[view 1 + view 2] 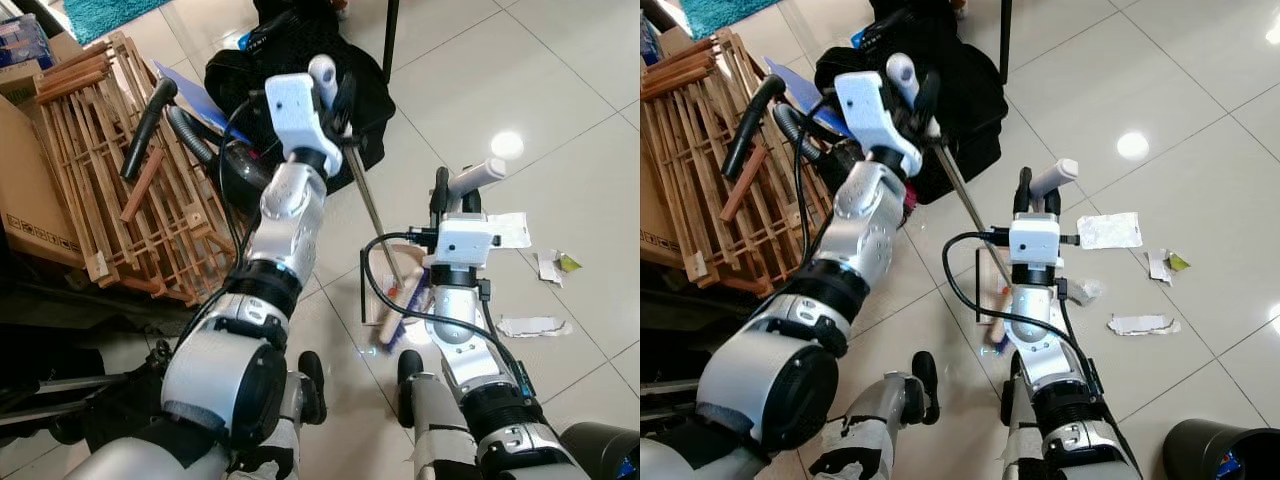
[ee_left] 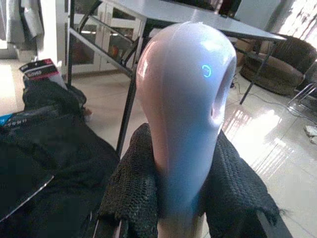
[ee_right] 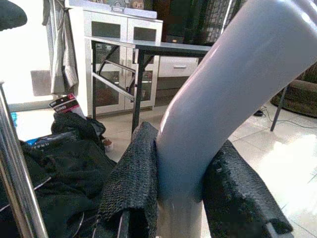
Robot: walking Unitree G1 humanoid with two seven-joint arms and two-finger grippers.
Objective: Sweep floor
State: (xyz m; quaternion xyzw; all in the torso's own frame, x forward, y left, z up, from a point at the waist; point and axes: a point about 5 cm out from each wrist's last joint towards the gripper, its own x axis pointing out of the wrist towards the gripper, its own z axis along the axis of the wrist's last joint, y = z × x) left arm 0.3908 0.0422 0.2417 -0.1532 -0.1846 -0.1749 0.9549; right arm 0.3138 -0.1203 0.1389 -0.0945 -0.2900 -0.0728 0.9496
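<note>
- Both silver arms fill the foreground, reaching forward and down over the tiled floor [image 1: 560,120].
- Left end effector [image 1: 332,92] is clamped on the broom handle [image 1: 325,75]; in the left wrist view its 2 black padded fingers [image 2: 131,193] press either side of the pale, rounded grip top [image 2: 185,109].
- Broom shaft [image 1: 372,215] is thin, bare metal. Its long axis runs diagonally from the raised grip, down and toward the robot's right, ending low over the floor between the 2 arms.
- Broom head [image 1: 388,322] lies at that low end, over a dustpan just beside the right forearm; it looks pale with some red and blue, partly hidden by the arm.
- Right end effector [image 1: 1038,195] holds a second pale grey handle [image 1: 1055,176], which tilts up and to the right; in the right wrist view the fingers [image 3: 131,188] are closed against its curved stem [image 3: 218,99].
- What that handle belongs to is hidden behind the right arm.
- Paper scraps lie on the tiles to the right: a white sheet [image 1: 1110,230], a torn strip [image 1: 1143,324], a small piece with a green bit [image 1: 1165,264].
- Wooden rack [image 1: 130,190] and a cardboard box [image 1: 30,190] lie to the left.
- Black bag [image 1: 300,60] lies ahead, touching a vacuum hose [image 1: 150,125].
- Black bin [image 1: 1225,450] stands at the near right.
</note>
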